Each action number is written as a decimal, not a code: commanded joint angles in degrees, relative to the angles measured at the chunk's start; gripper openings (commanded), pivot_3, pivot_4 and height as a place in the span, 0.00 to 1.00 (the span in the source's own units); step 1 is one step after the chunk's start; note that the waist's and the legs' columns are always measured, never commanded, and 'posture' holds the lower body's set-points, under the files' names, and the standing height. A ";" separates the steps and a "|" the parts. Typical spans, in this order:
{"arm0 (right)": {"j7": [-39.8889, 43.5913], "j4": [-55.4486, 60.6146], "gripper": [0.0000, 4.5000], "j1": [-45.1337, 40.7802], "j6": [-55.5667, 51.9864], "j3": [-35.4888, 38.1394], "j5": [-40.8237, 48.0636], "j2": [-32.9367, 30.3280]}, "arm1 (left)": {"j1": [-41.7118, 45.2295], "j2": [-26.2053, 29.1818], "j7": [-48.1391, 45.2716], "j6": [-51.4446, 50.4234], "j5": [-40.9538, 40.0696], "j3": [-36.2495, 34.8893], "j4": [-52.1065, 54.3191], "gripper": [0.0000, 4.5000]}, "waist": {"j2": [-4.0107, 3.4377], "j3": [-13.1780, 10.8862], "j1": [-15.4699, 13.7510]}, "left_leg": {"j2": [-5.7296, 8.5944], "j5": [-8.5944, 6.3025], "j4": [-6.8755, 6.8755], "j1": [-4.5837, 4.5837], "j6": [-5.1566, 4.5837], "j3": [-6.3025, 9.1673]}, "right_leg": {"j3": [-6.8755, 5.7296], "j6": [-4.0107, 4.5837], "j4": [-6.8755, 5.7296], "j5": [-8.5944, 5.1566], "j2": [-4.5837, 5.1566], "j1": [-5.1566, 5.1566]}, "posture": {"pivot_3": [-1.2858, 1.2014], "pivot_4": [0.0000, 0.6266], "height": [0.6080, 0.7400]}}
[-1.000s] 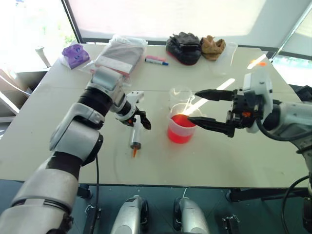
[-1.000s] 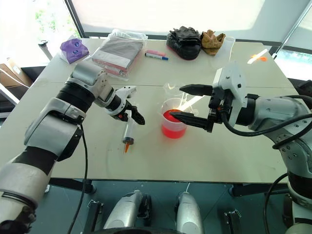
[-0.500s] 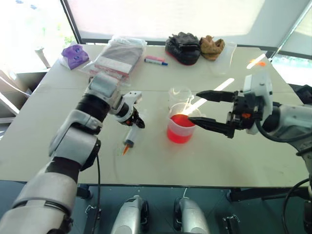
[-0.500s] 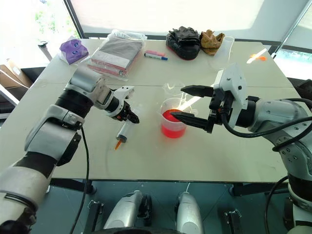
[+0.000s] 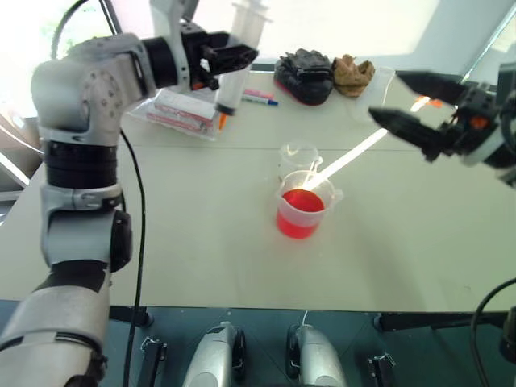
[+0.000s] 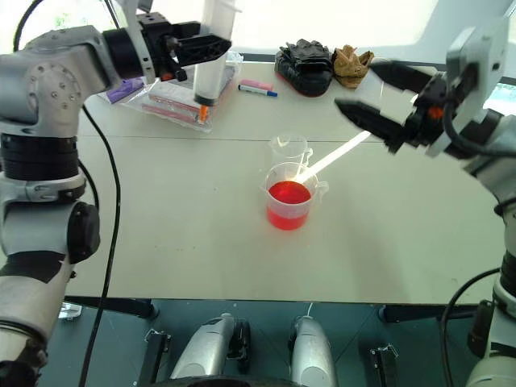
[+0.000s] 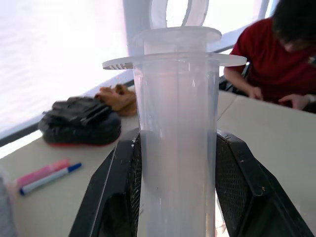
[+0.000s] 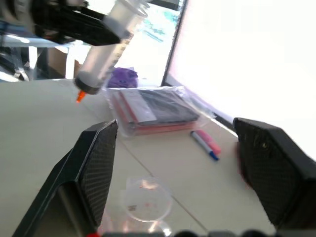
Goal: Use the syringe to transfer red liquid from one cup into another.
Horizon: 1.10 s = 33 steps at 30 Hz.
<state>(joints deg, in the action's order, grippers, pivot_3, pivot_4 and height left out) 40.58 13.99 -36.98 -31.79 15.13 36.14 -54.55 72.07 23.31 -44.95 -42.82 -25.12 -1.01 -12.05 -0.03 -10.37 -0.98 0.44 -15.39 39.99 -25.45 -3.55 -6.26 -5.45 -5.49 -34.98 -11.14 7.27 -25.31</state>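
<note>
My left gripper (image 5: 232,56) is shut on the syringe (image 5: 235,68), a clear barrel with a pale plunger, held upright high over the table's far left, orange tip down. In the left wrist view the barrel (image 7: 177,143) sits tight between both black fingers (image 7: 118,197). The handled beaker (image 5: 302,211) stands mid-table with red liquid (image 5: 296,222) in its lower part. The smaller clear cup (image 5: 298,158) stands just behind it, touching or nearly so. My right gripper (image 5: 385,93) hangs open, raised to the right of both cups, holding nothing.
A pink marker pen (image 5: 258,99), a white one with a blue cap, black gloves (image 5: 302,76) and brown gloves (image 5: 352,74) lie along the far edge. A bagged flat package (image 5: 185,109) lies under the raised syringe. A person in a red shirt (image 7: 276,54) sits beyond the table.
My left gripper shut on the syringe lying on the table and lifted it high, turning it upright. My right gripper rose and drew away to the right of the beaker, still open.
</note>
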 commanded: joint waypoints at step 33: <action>3.66 0.37 0.87 -7.30 6.32 -3.91 -12.56 2.45 | -14.29 -17.46 -1.43 6.02 -4.06 5.55 3.44 0.35 | -0.07 -0.09 0.22 | -0.12 0.00 0.10 0.03 -0.25 -0.12 | 0.14 -0.57 -0.05 0.17 -0.35 0.02 | 0.52 0.24 1.00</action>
<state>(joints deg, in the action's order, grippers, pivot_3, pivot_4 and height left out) 43.85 11.46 -43.49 -25.91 9.37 22.25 -51.55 56.87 6.15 -46.22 -37.82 -29.22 4.89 -8.82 -0.10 -10.46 -0.76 0.32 -15.39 40.09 -25.42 -3.80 -6.38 -5.31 -6.06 -35.03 -10.97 6.92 -25.29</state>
